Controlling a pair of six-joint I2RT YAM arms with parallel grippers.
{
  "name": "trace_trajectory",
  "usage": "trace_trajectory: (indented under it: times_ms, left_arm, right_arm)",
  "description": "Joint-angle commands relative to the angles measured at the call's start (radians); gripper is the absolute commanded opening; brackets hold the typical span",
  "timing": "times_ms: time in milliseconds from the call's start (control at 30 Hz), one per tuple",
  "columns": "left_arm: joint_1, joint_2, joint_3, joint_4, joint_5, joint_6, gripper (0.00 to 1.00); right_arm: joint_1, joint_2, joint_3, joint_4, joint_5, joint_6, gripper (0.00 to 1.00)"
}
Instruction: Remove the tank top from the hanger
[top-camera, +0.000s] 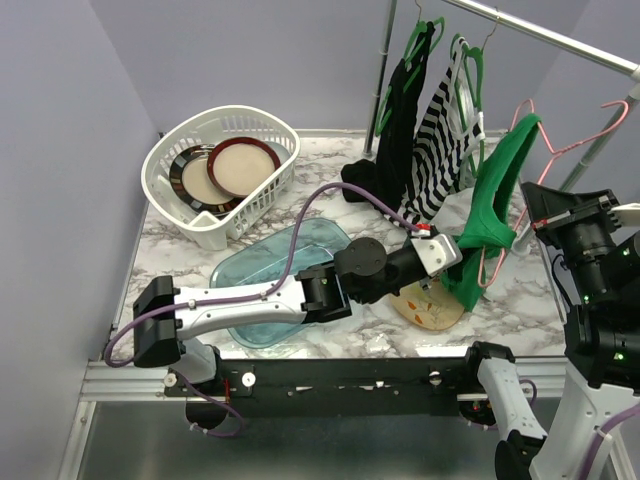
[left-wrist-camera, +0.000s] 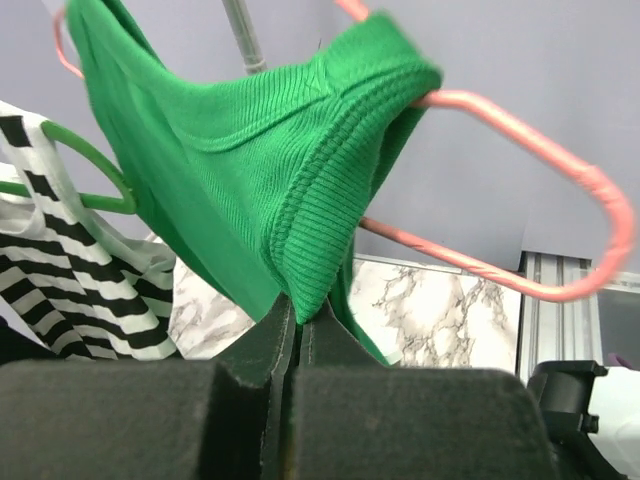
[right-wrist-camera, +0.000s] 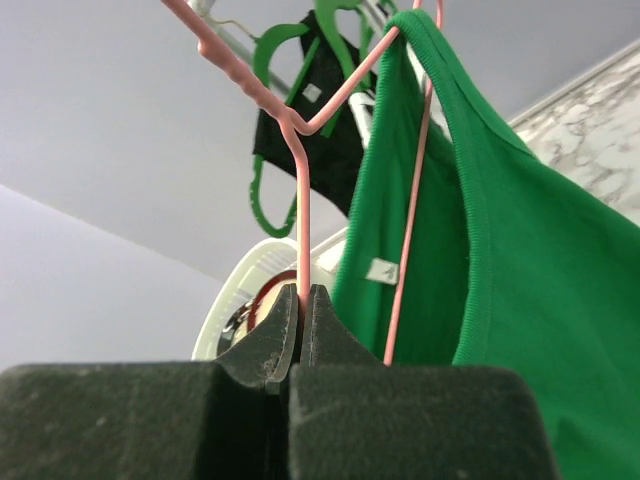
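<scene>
My left tool (left-wrist-camera: 295, 312) is clenched on a fold of the green top (left-wrist-camera: 240, 170), pinching its ribbed edge just below the hanger (left-wrist-camera: 520, 115). My right tool (right-wrist-camera: 303, 300) is clamped on the hanger's pink wire, on the straight run under its bent neck.

The top is on the hanger. One shoulder is bunched on the upper arm, short of the looped end, and the body drapes beneath the hanger toward the table (top-camera: 540, 300).

I judge the top to be light, soft and stretchy. The rib knit will give before it slides, so a pull may only lengthen the cloth. The doubled edge band is the firmest part, and I would hold there, close to the bunched shoulder, so the pull runs along the hanger arm toward its looped end. A grip lower on the body would mostly stretch the cloth.

The hanger looks thin and springy. It may twist in my right tool, so that grip must be firm while the shoulder is worked off.
</scene>
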Motion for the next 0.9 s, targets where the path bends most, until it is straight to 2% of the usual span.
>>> trace_trajectory:
  times_ms: [0, 500, 867]
  left_arm:
    - [-0.010, -0.088, -0.029, -0.027, 0.004, -0.004, 0.00]
    - [-0.010, -0.237, -0.133, -0.097, 0.199, -0.063, 0.00]
    - [-0.008, -0.280, -0.221, -0.136, 0.097, -0.027, 0.00]
  right_arm:
    - [-0.004, 0.003, -0.040, 0.097, 0.087, -0.029, 0.01]
    - [-0.004, 0.049, -0.059, 0.150, 0.213, 0.005, 0.01]
    - [-0.004, 0.080, 0.010, 0.120, 0.187, -0.001, 0.01]
